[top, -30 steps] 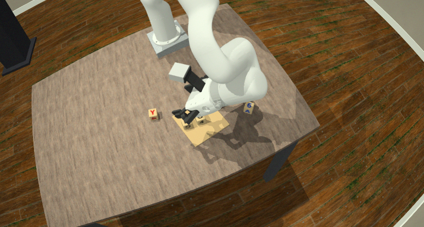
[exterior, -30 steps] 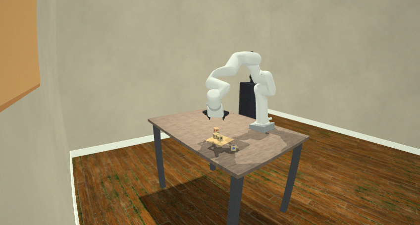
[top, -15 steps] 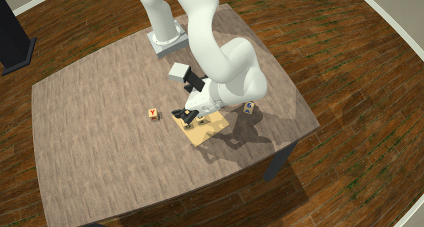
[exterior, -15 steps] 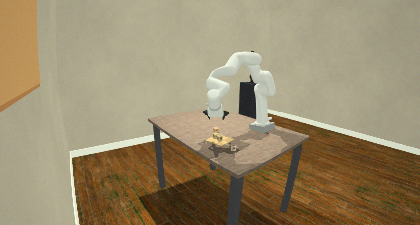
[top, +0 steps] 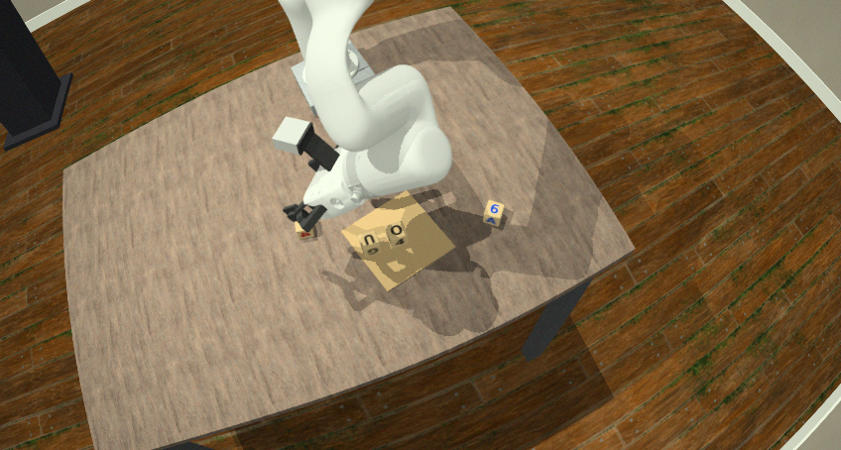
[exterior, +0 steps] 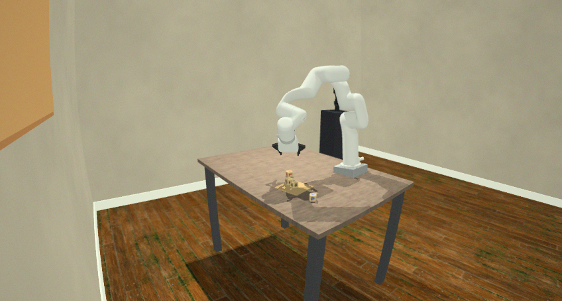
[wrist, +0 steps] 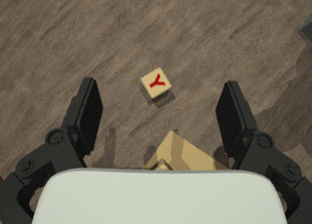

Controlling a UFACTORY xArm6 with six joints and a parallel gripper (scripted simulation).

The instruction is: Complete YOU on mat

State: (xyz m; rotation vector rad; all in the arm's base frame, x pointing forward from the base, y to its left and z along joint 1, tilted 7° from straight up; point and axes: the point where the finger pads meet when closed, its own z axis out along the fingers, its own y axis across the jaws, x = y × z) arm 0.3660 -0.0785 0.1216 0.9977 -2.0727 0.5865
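The Y block (top: 304, 232) (exterior: 289, 172) (wrist: 156, 83) lies on the table off the mat, a red Y on top; in the top view my gripper partly covers it. My gripper (top: 302, 217) (exterior: 289, 154) (wrist: 160, 93) is open and empty, above that block, which shows between the fingers in the wrist view. On the yellow mat (top: 424, 254) (exterior: 295, 191) (wrist: 195, 156) lie the U block (top: 369, 240) and the O block (top: 396, 233), side by side, letters on top. Seen from the base, O is left of U. The wrist housing hides most of both in the wrist view.
The fourth block (top: 494, 212) (exterior: 312, 197) lies off the mat on the side away from the Y block, with a blue 6 on top. The arm's shadow falls across the mat. The robot's base (exterior: 350, 169) stands at one table edge.
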